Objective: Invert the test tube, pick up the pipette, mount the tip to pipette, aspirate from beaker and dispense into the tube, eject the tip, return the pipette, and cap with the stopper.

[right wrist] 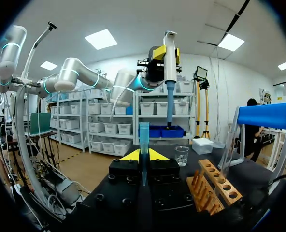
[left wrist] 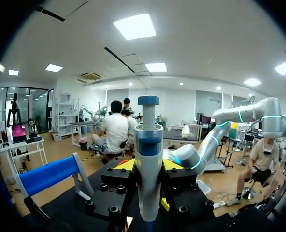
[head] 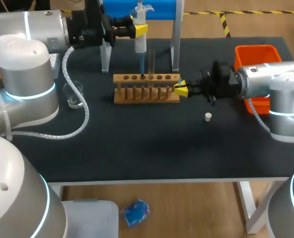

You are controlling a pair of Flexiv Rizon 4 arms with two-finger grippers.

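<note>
My left gripper (head: 141, 29) is shut on a white pipette (head: 140, 34) and holds it upright, its blue shaft hanging over the wooden rack (head: 146, 88). In the left wrist view the pipette (left wrist: 148, 159) stands between the yellow tips of this gripper (left wrist: 149, 166). My right gripper (head: 181, 88), at the rack's right end, is shut on a blue pipette tip (right wrist: 143, 133) that stands upright in the gripper (right wrist: 143, 155). The pipette (right wrist: 170, 72) hangs ahead of and above that tip. A clear test tube (head: 152, 62) stands in the rack (right wrist: 215, 183).
A glass beaker (head: 73, 94) stands at the left of the table, also seen as the beaker (right wrist: 181, 155) beyond the tip. A small white stopper (head: 208, 116) lies right of the rack. An orange bin (head: 256, 54) is at the far right, a blue-topped stand (head: 142, 10) behind the rack.
</note>
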